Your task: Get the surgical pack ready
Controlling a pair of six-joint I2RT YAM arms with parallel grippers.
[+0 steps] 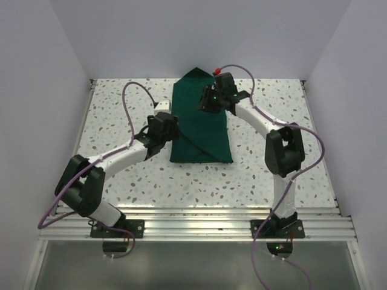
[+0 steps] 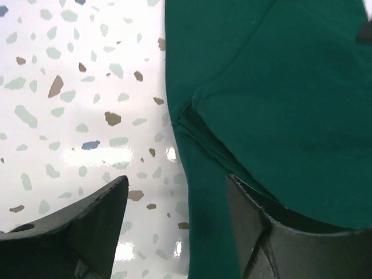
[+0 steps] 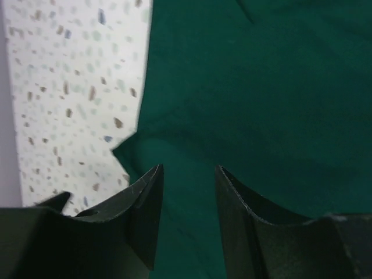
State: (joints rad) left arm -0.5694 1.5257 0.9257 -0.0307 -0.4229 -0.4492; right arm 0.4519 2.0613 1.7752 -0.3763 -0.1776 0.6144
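The surgical pack is a dark green fabric bundle, folded into a long rectangle in the middle of the table, with a pointed flap at its far end. My left gripper is open at the pack's left edge; in the left wrist view its jaws straddle that edge, with folded layers of the pack showing between them. My right gripper is open over the far part of the pack; in the right wrist view its jaws hover above the green cloth, holding nothing.
The small white block by the pack's left edge is part of my left gripper. A small red thing sits on my right gripper's housing. White walls enclose the speckled table on three sides.
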